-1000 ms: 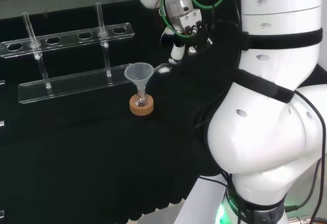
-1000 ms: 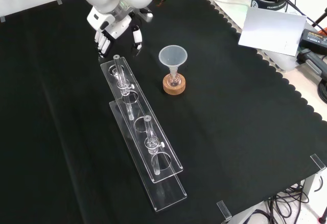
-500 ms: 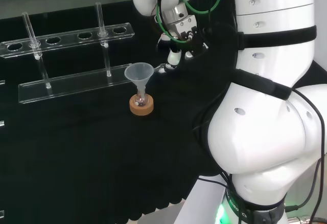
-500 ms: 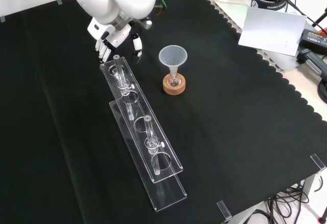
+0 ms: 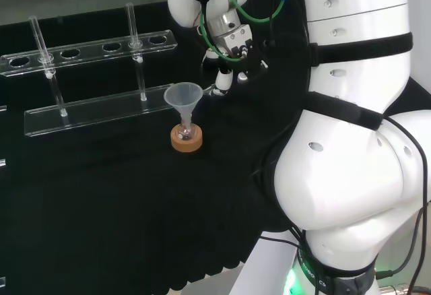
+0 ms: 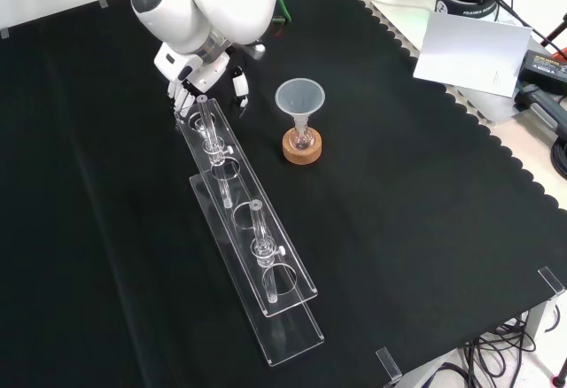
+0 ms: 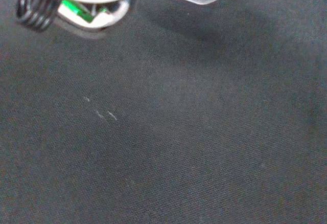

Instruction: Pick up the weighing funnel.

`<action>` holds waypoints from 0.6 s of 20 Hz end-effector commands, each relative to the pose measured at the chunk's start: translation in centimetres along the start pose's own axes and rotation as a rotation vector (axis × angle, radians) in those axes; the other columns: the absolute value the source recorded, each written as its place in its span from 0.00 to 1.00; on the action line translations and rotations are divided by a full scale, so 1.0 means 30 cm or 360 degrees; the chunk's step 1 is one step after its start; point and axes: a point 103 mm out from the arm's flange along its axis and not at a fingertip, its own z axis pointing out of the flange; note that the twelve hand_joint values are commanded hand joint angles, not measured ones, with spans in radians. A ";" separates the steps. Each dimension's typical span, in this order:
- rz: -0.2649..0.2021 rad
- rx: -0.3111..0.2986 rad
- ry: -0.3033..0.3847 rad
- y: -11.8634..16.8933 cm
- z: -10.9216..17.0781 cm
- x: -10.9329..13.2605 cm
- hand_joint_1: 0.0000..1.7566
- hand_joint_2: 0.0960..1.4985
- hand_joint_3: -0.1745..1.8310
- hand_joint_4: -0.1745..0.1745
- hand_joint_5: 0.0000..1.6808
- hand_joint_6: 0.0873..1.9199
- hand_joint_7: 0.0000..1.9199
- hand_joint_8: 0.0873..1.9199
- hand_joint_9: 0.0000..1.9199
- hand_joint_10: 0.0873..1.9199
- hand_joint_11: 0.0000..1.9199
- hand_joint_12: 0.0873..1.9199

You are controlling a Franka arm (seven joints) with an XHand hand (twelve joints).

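Rack (image 5: 94,110): clear, with two tubes upright in it. It stands at nine o'clock of the funnel in the head view and has not moved over the last second.
Funnel (image 5: 183,97): mouth up, stem in the small flask on the cork ring (image 5: 186,141), untouched and in the same place.
Weighing funnel (image 5: 215,92): a small clear piece lying on the cloth (image 5: 101,194), just beside the funnel's rim at its three o'clock in the head view. It has not been lifted.
Hand (image 5: 232,46): the change is here. In the head view it has travelled from about two o'clock of the weighing funnel toward it, and lower. One fingertip now hangs just above the piece, and I cannot tell whether it touches.
Pose: the palm faces down and the fingers (image 6: 183,96) point at the cloth. They are straight and spread, thumb apart, with nothing between them.
Meaning: the approach looks nearly finished, and the closing of the fingers on the piece is not yet begun.
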 end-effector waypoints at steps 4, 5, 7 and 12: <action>0.0043 0.0010 -0.0012 0.023 0.018 0.014 0.54 0.30 0.40 0.47 0.36 0.00 0.22 0.31 0.37 0.23 0.30 0.65; 0.0044 0.0011 -0.0016 0.025 0.020 0.015 0.54 0.30 0.40 0.47 0.36 0.00 0.23 0.31 0.38 0.23 0.30 0.64; 0.0050 0.0011 -0.0028 0.029 0.021 0.014 0.54 0.30 0.40 0.47 0.37 0.00 0.23 0.31 0.38 0.23 0.31 0.64; 0.0064 -0.0006 -0.0047 0.038 0.020 0.009 0.55 0.30 0.40 0.48 0.38 0.00 0.23 0.31 0.39 0.23 0.31 0.64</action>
